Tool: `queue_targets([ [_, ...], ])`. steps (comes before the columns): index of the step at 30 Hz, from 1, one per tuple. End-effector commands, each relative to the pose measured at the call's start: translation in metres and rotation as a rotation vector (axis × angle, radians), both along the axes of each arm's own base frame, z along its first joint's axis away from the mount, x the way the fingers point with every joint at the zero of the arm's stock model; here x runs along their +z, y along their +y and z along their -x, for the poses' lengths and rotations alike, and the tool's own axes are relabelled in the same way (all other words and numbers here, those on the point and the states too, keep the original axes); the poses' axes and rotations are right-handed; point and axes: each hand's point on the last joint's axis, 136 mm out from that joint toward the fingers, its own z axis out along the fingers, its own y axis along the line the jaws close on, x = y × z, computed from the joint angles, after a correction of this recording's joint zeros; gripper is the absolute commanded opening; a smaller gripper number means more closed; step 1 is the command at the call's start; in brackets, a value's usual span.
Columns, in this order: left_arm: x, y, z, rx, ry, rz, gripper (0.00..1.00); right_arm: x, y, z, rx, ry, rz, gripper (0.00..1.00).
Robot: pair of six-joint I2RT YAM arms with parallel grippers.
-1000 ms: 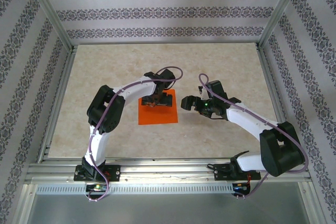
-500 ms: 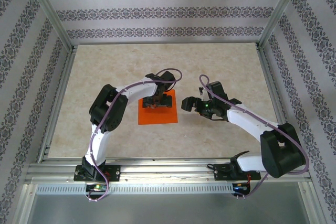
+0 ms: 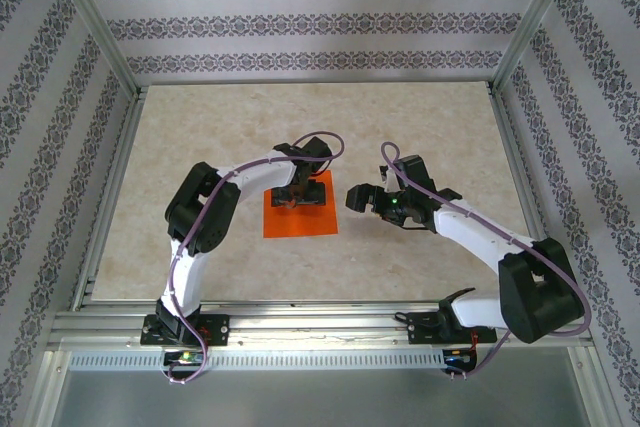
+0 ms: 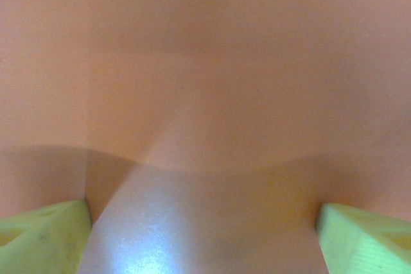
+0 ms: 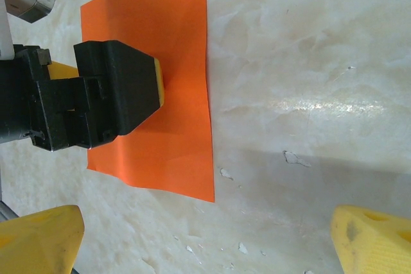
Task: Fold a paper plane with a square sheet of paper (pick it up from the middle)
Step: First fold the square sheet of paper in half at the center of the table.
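Observation:
The square sheet of paper [image 3: 300, 220] is bright orange and lies on the table between the two arms, unfolded, with faint creases. A paper plane is out of view. My left gripper [image 3: 297, 195] points down at the sheet's far middle. In the left wrist view its green fingertips [image 4: 45, 235] stand wide apart at the bottom corners, and the sheet [image 4: 205, 62] bulges up slightly between them. My right gripper [image 3: 352, 197] hovers open just right of the sheet. Its yellow fingertips [image 5: 376, 242] frame the sheet's near corner [image 5: 186, 158] and bare table.
The beige marble-look table [image 3: 420, 127] is fenced by a metal frame [image 3: 100, 197] and patterned walls. Small white flecks [image 5: 292, 157] lie on the table by the sheet. Free room lies behind and to both sides of the sheet.
The left gripper has pressed down on the sheet and its jaws have narrowed a little. The right gripper has barely moved.

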Motion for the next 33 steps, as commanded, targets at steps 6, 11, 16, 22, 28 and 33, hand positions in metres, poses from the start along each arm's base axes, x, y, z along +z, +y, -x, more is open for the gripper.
queue_targets([
  [6, -0.016, -0.004, 0.013, -0.031, 0.046, 0.042, 0.85, -0.001, 0.001, 0.006, -0.001, 0.016, 0.010, 0.98],
  [11, 0.003, -0.012, 0.003, -0.039, -0.037, 0.099, 0.73, 0.003, -0.005, 0.004, -0.030, -0.011, 0.026, 0.98],
  [16, 0.007, -0.012, 0.003, -0.044, -0.046, 0.104, 0.64, 0.006, -0.013, 0.003, -0.065, -0.039, 0.040, 0.98],
  [22, 0.014, -0.016, 0.004, -0.057, -0.074, 0.147, 0.47, 0.009, -0.025, 0.002, -0.116, -0.058, 0.048, 0.98],
  [28, 0.035, -0.030, 0.001, -0.083, -0.123, 0.245, 0.43, 0.015, -0.054, -0.003, -0.249, -0.108, 0.056, 0.98],
  [33, 0.056, -0.050, 0.001, -0.116, -0.142, 0.367, 0.43, 0.022, -0.084, -0.002, -0.363, -0.144, 0.023, 0.98],
])
